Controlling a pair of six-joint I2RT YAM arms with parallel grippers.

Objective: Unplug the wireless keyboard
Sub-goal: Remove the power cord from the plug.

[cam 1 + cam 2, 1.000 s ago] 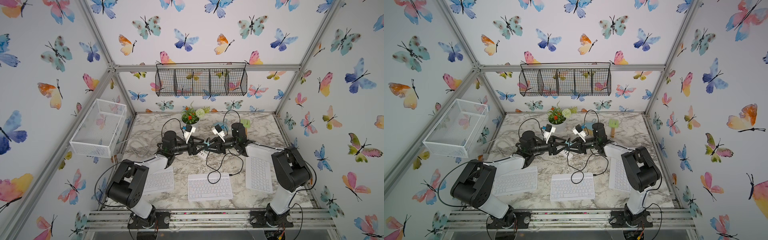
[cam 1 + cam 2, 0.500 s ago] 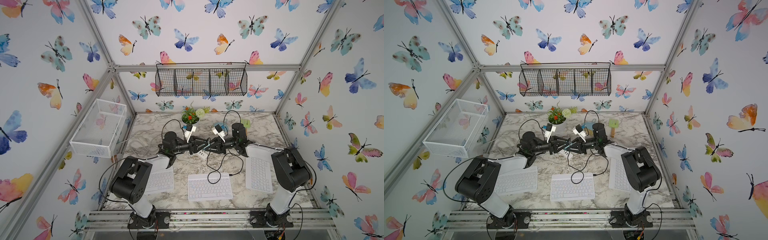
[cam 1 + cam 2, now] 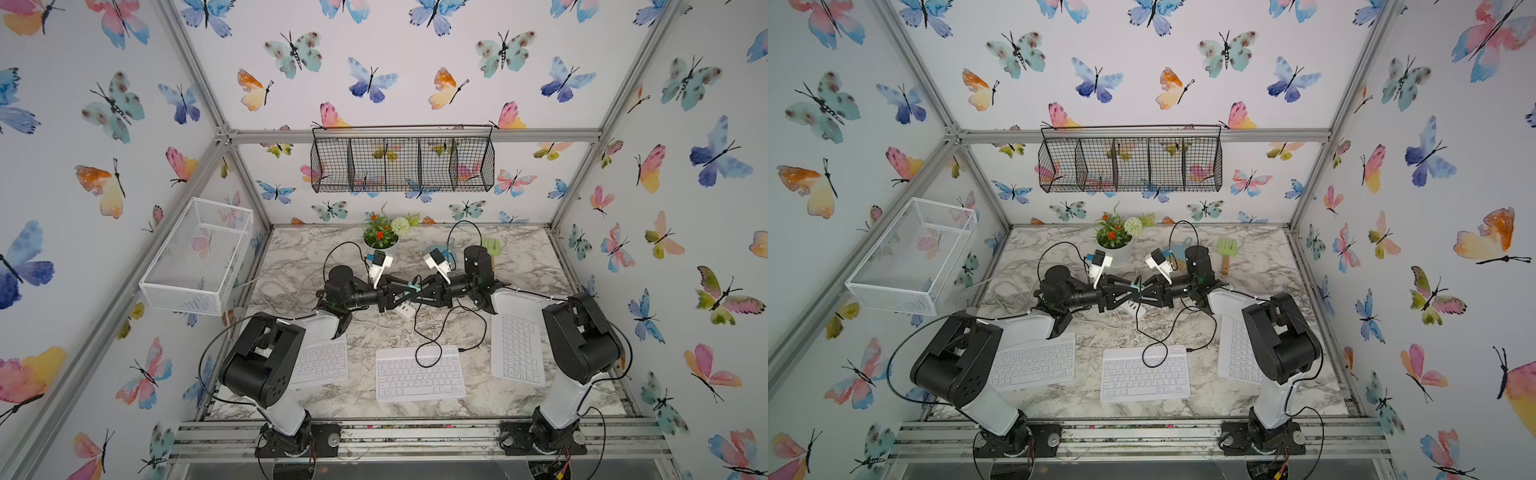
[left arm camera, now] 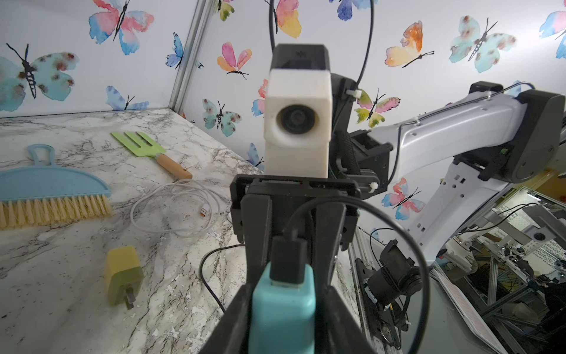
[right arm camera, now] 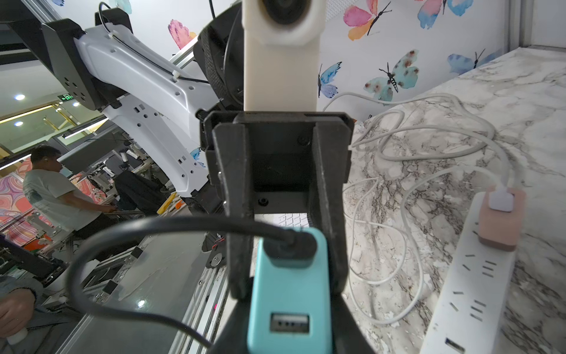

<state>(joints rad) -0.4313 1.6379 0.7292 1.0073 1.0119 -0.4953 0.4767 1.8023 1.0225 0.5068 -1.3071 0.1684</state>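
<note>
Nearest you, three white keyboards lie on the marble table (image 3: 519,257): a left keyboard (image 3: 320,363) partly under the left arm, a right keyboard (image 3: 517,349) turned lengthwise by the right arm, & the wireless keyboard (image 3: 419,376) flat in the ctr btwn them. Its black cable (image 5: 183,220) leaves the far right corner, loops over the keys & runs up to mid-table. There your two arms meet tip to tip, just over a white power strip (image 3: 405,309). Your left gripper (image 3: 408,292) is almost closed, fingers (image 4: 232,321) still closing in on both sides of a teal charger (image 4: 283,309). Your right gripper (image 3: 417,290), facing it, is also nearly closed, fingers (image 4: 258,233) flanking the same charger at the end w/ the black plug (image 4: 288,260); can't tell if its pads touch the plug too. The plug is still seated in the charger; an open 2nd port (image 5: 289,321) shows beside it. A pink charger (image 5: 499,226) w/ a white lead sits in the strip. Further back lie a yellow charger (image 4: 122,272), a coiled white cable (image 4: 171,208), a blue brush (image 4: 52,190) & a green fork (image 4: 144,147). A potted plant (image 3: 380,237) stands at the back edge, w/ a black wire basket (image 3: 401,164) on the wall above.
</note>
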